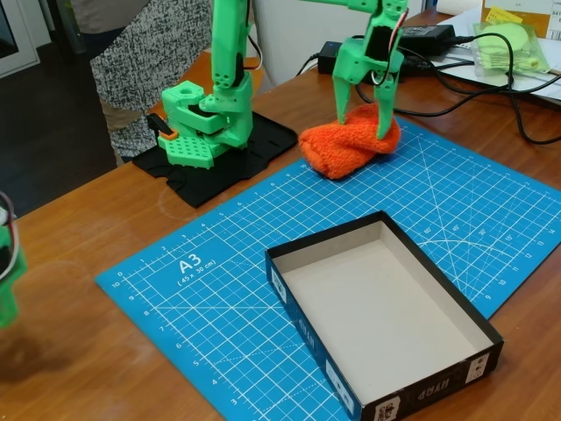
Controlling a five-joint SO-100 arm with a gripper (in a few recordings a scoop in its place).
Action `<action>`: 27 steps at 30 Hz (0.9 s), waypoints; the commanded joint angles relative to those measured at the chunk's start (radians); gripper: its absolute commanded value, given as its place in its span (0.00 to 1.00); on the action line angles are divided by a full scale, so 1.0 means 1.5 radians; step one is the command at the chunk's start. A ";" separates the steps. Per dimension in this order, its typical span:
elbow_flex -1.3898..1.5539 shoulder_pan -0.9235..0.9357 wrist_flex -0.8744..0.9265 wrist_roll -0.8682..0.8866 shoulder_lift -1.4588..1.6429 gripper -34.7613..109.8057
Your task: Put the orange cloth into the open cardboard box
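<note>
The orange cloth (344, 151), a fuzzy rolled bundle, lies on the blue cutting mat (210, 289) near its far edge. My green gripper (362, 119) points down over the cloth's right end. It is closing, with one finger behind the bundle and the other finger (384, 121) against its front, and the cloth still rests on the mat. The open cardboard box (302, 320), shallow with black walls and a pale inside, sits at the mat's near right corner with nothing in it.
My green arm base (206, 123) stands on a black plate (219, 162) at the back left. Black cables (491, 83), a power brick (429, 37) and a bag of green items (508, 44) lie at the back right. A person (140, 53) stands behind the table.
</note>
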 commanded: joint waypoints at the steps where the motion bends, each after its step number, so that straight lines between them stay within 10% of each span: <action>1: -0.039 -0.055 0.013 0.063 -0.044 0.47; 17: 0.033 -0.015 -0.157 0.176 -0.044 0.46; 27: -0.044 0.010 -0.073 0.129 -0.164 0.24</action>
